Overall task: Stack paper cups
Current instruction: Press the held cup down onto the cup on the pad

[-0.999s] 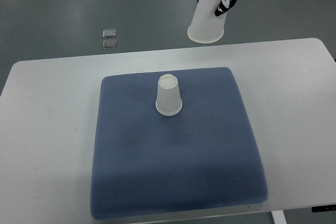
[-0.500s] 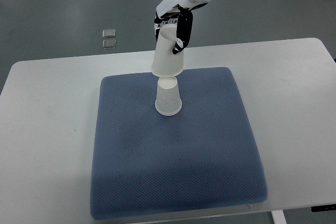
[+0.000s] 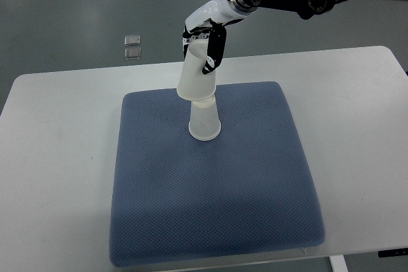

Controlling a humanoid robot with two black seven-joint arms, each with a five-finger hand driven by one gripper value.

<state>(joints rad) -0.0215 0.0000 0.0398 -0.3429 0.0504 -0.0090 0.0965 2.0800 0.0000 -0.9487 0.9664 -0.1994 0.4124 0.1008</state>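
Observation:
A white paper cup (image 3: 204,122) stands upside down on the blue mat (image 3: 213,183), near its far middle. My right hand (image 3: 204,46) comes in from the upper right and is shut on a second upside-down paper cup (image 3: 196,78). That held cup tilts slightly, and its open rim sits over the top of the standing cup, covering its base. The left hand does not show.
The blue mat lies on a white table (image 3: 57,157). Two small clear squares (image 3: 132,46) lie on the grey floor beyond the table's far edge.
The right hand has carried the cup from the upper right down and leftward. The cup's rim now overlaps the top of the standing cup.

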